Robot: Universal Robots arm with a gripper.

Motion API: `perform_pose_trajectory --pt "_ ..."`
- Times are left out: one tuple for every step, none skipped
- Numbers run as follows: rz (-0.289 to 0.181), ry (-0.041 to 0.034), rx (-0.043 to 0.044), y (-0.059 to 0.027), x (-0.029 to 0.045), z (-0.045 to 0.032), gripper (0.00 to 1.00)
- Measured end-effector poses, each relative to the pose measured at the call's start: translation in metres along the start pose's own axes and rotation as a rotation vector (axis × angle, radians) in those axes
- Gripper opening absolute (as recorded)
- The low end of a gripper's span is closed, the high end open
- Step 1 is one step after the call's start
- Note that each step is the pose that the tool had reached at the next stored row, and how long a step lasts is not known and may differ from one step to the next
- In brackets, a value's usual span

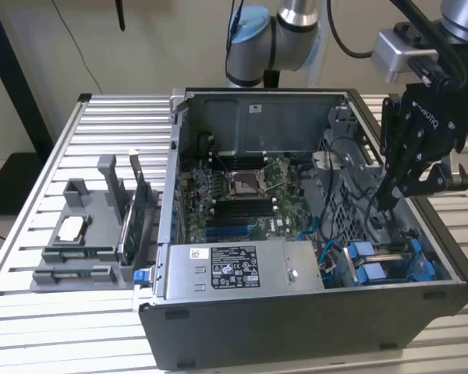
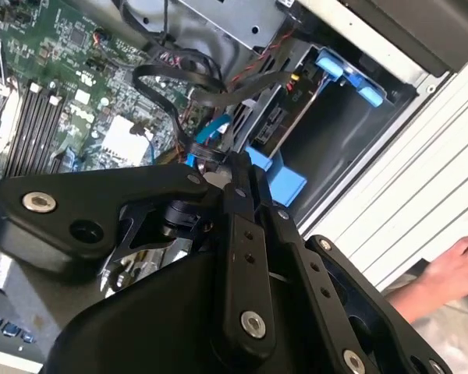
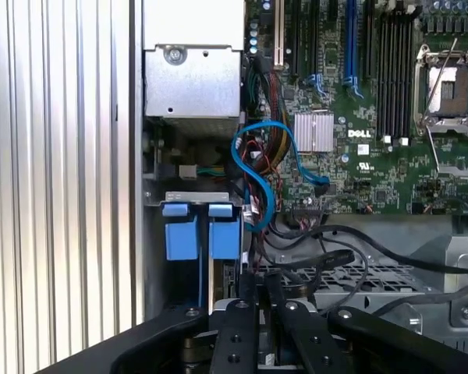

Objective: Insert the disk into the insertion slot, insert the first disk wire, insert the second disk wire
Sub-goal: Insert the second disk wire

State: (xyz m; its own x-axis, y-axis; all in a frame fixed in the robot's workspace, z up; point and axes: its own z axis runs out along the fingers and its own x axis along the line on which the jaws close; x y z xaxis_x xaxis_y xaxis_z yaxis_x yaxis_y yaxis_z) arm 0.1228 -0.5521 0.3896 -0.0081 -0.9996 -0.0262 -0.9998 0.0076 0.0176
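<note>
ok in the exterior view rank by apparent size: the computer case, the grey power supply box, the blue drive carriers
1. computer case, largest
2. power supply box
3. blue drive carriers, smallest, though partly hidden inside the case.

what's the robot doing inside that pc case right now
A robot arm is working in an open computer case on a slatted table. Its gripper is lowered into the drive bay corner, next to the blue carriers of the disks, which sit in their slots. In the second wrist view the closed fingers hold nothing, and the blue disk wire is only in the background beyond them. A person's hand rests beside the case.
</note>
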Motion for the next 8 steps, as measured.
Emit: perform_pose_trajectory --pt "0.000 0.0001 0.0003 0.0014 0.0005 0.0000 0.16" --pt "0.000 0.0001 0.0006 0.0025 0.0011 0.0000 0.16" --pt "0.000 0.0000 0.0009 0.0034 0.0020 0.0000 0.16" --pt "0.000 -0.0001 0.0012 0.0042 0.0033 0.0000 0.16" --pt "0.000 0.0000 0.0015 0.0050 0.0048 0.0000 0.16" --pt "0.000 -0.0001 0.0018 0.0058 0.0064 0.0000 0.16" --pt "0.000 0.0000 0.0022 0.0066 0.0082 -0.0001 0.16" --pt "-0.001 -0.0001 0.0026 0.0074 0.0101 -0.0001 0.16"
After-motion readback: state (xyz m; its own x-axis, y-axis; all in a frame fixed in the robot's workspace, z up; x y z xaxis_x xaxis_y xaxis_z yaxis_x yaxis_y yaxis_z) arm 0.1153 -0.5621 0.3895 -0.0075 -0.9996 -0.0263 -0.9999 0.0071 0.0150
